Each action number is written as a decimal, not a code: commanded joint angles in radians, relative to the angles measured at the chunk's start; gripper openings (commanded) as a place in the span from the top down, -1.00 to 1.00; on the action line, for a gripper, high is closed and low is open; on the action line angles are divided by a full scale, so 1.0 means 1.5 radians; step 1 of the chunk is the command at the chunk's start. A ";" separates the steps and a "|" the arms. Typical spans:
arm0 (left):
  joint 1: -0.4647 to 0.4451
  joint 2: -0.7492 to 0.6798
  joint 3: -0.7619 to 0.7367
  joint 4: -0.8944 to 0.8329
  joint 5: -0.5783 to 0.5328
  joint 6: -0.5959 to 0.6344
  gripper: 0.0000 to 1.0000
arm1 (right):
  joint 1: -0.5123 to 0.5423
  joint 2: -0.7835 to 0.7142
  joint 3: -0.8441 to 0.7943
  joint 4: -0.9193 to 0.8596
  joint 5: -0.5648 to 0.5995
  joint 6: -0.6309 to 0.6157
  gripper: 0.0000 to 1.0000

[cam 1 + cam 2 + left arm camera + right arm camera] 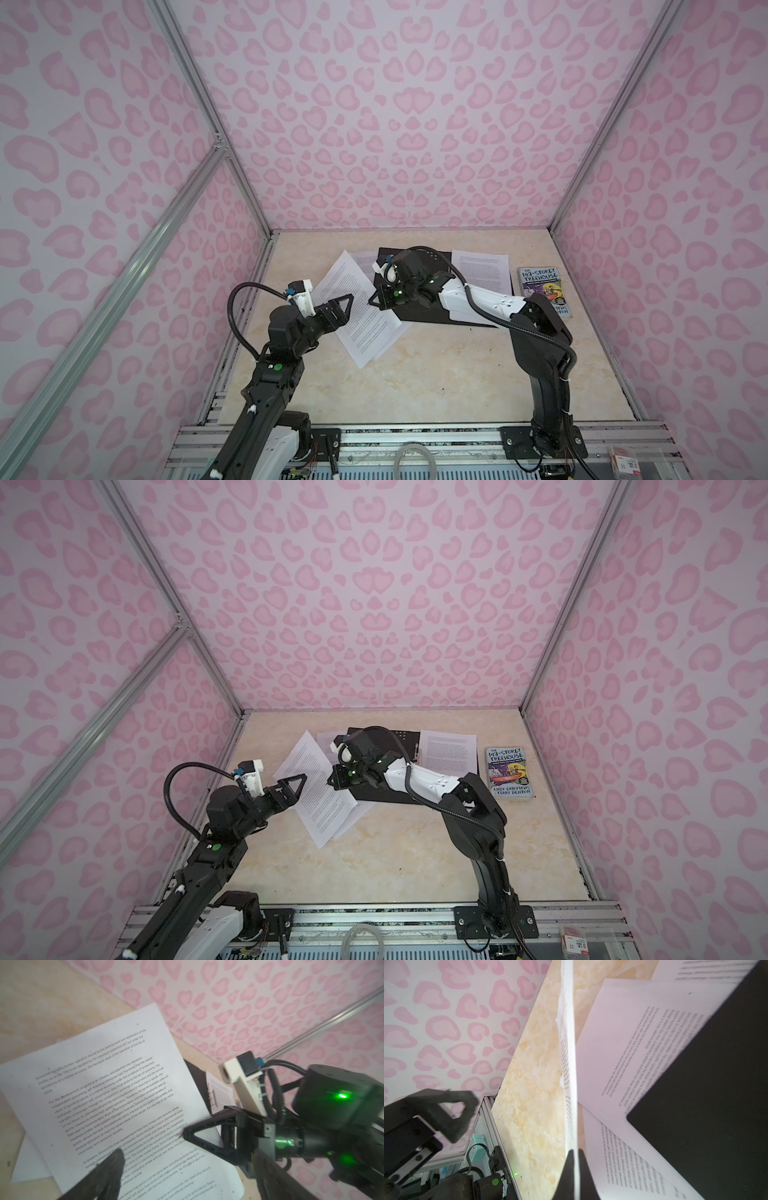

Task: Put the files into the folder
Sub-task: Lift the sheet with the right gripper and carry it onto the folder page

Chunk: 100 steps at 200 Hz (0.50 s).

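The folder [424, 316] [386, 796] lies open, black side up, at the back middle of the table. Several files [357, 328] [320, 808] overlap to its left, and one sheet [482, 268] [451, 748] rests at its right end. My right gripper [372, 302] [331, 781] reaches across the folder and is shut on the edge of the top sheet [569, 1064], which shows edge-on between the jaws [574, 1154]. My left gripper [347, 305] [300, 783] [187, 1176] hovers open above the same sheet [114, 1084], a short way from the right one.
A colourful Treehouse paperback [544, 291] [509, 773] lies to the right of the folder. Pink patterned walls close in the table [415, 386] on three sides. A metal rail with a tape roll [415, 457] runs along the front edge.
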<state>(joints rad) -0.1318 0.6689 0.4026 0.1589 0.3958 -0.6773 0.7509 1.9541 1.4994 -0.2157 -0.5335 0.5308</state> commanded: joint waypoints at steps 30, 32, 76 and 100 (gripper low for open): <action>-0.060 -0.107 -0.034 0.153 0.074 0.005 -0.94 | -0.154 -0.173 -0.179 0.003 0.044 -0.017 1.00; -0.062 -0.104 -0.033 0.156 0.080 0.004 -0.94 | -0.164 -0.179 -0.185 -0.001 0.044 -0.019 1.00; -0.144 0.017 0.012 0.177 0.147 0.012 -0.94 | -0.398 -0.251 -0.289 -0.054 0.068 -0.068 1.00; -0.168 0.038 0.020 0.172 0.145 0.026 -0.94 | -0.473 -0.221 -0.288 -0.084 0.112 -0.100 1.00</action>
<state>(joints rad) -0.3630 0.7067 0.4141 0.3683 0.5800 -0.6682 0.1089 1.5909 1.0737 -0.2829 -0.4217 0.4484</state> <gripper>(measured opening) 0.970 0.047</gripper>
